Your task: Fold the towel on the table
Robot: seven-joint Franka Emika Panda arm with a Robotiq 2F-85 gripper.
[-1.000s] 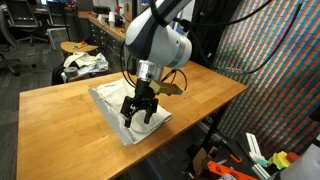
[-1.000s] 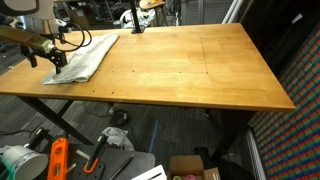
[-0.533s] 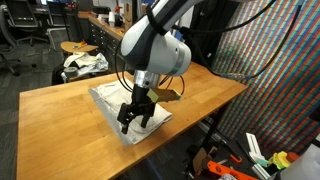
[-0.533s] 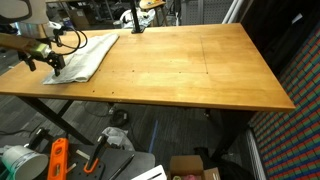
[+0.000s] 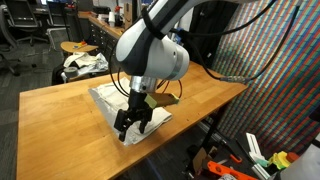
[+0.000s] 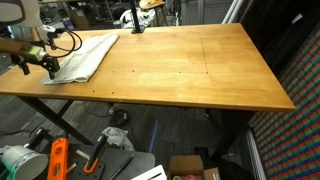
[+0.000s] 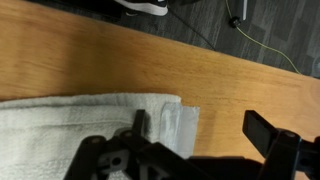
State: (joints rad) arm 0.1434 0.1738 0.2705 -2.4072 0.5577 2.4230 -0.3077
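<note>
A light grey towel point(image 5: 108, 99) lies flat on the wooden table point(image 5: 60, 110), near the table's edge; it shows in both exterior views point(image 6: 88, 52). My gripper point(image 5: 132, 122) hovers low over the towel's corner nearest the edge point(image 6: 36, 66). In the wrist view the jaws point(image 7: 205, 135) are open and empty. One finger is over the towel's end point(image 7: 70, 125), the other over bare wood point(image 7: 230, 80). The towel's corner shows a doubled layer.
The table's edge runs just past the towel's end, with the floor and a yellow cable point(image 7: 262, 48) below. A stool with crumpled cloth point(image 5: 85, 62) stands behind the table. Boxes lie on the floor, and tools on a side table.
My gripper has moved along the towel toward its corner at the table's edge and sits slightly lower. The towel has not moved.
</note>
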